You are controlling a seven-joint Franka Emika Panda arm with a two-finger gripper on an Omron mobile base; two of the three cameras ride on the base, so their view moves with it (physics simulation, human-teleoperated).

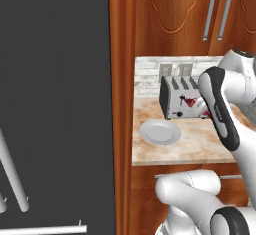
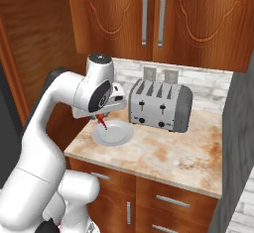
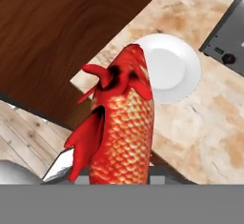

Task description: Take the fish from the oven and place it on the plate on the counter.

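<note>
Red-orange scales crowd the hand view: the fish [image 3: 121,123] hangs pinched in the end effector [image 2: 100,119], well above the counter and still short of the plate [image 2: 113,133]. Judging by this, the carry is still under way; the next move calls for a shift forward and over the plate, a lowering, then spreading the jaws. Plate and a silver toaster [image 2: 159,105] sit near each other on the mottled tan surface [image 2: 168,152], under wooden cabinets [image 2: 163,14].
</note>
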